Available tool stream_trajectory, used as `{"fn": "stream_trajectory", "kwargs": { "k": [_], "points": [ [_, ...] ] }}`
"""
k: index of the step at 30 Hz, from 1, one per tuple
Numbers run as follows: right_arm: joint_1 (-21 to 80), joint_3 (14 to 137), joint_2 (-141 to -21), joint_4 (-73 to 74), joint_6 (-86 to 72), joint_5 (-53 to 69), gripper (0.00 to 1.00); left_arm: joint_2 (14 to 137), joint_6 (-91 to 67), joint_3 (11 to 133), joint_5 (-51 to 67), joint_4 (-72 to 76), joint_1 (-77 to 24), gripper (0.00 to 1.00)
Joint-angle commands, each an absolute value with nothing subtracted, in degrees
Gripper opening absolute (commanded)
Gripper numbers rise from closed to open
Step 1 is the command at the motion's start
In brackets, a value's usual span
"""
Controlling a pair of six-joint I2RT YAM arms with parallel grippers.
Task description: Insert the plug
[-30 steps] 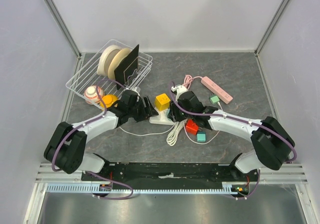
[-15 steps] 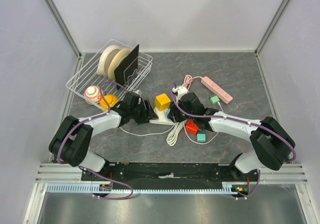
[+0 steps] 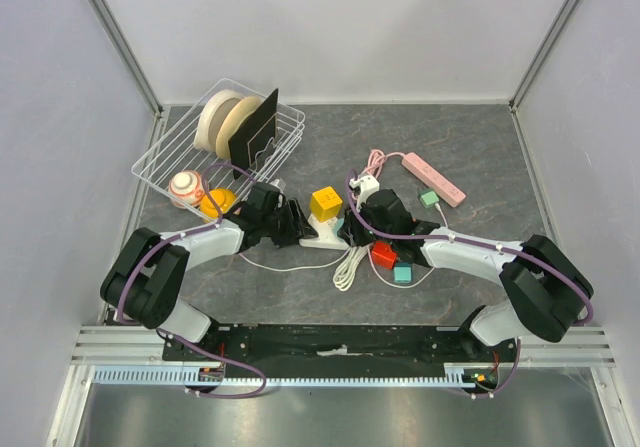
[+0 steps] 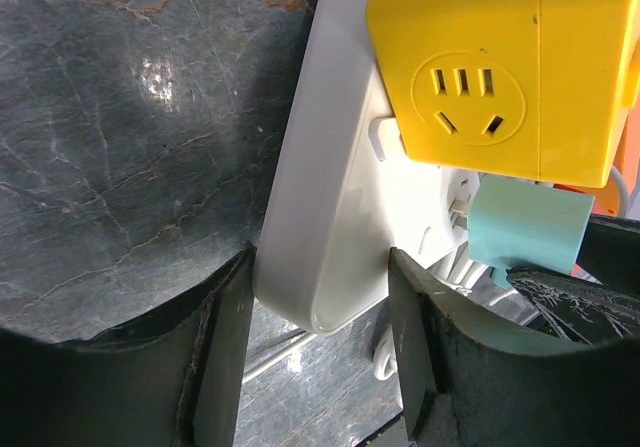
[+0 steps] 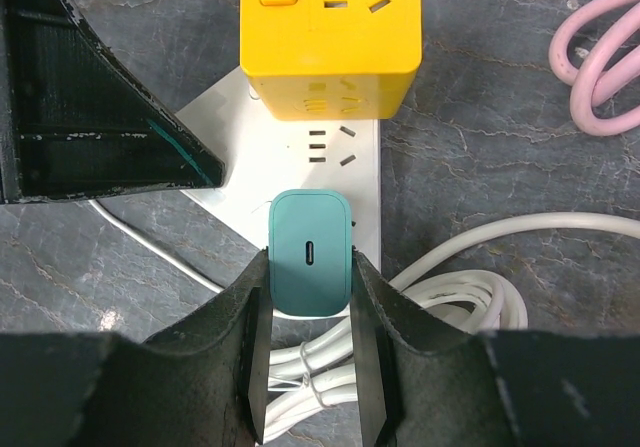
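The right gripper (image 5: 310,272) pinches the plug (image 5: 310,235) between its matte black fingers (image 5: 252,357). The plug is a smooth teal block with rounded corners and a small oval port in its top face. It is held over the socket face of a white plastic power strip (image 5: 335,147), just beside a glossy yellow cube socket (image 5: 330,27). The left gripper (image 4: 318,292) straddles the strip's rounded end, its fingers (image 4: 215,367) close against both sides; whether they press it I cannot tell. A coiled white cable (image 5: 470,307) lies on the veined grey stone table (image 5: 480,137).
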State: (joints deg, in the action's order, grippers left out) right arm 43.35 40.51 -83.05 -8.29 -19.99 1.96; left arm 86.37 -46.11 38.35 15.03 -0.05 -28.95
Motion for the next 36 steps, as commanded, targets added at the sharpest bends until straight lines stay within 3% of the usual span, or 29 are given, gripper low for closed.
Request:
{"fn": "stream_trajectory", "kwargs": {
  "k": [1,17,32,36],
  "points": [
    [43.33,39.38,-83.49,-8.53,-19.16,4.74,0.0,87.27,-48.16,38.67,14.06,-1.67,-29.18,0.54],
    [47.02,43.77,-90.6,2.37,-11.7,5.1,0.0,91.31,-57.04,42.79,13.1,-2.11,-28.83,0.48],
    [46.93,48.08,-102.21,9.49,-9.76,10.37,0.0,94.39,-54.84,46.32,11.6,-4.4,-27.33,0.47],
    [46.85,48.34,-98.89,9.67,-10.63,10.02,0.0,95.18,-53.35,46.84,11.08,-4.66,-26.63,0.48]
  ]
}}
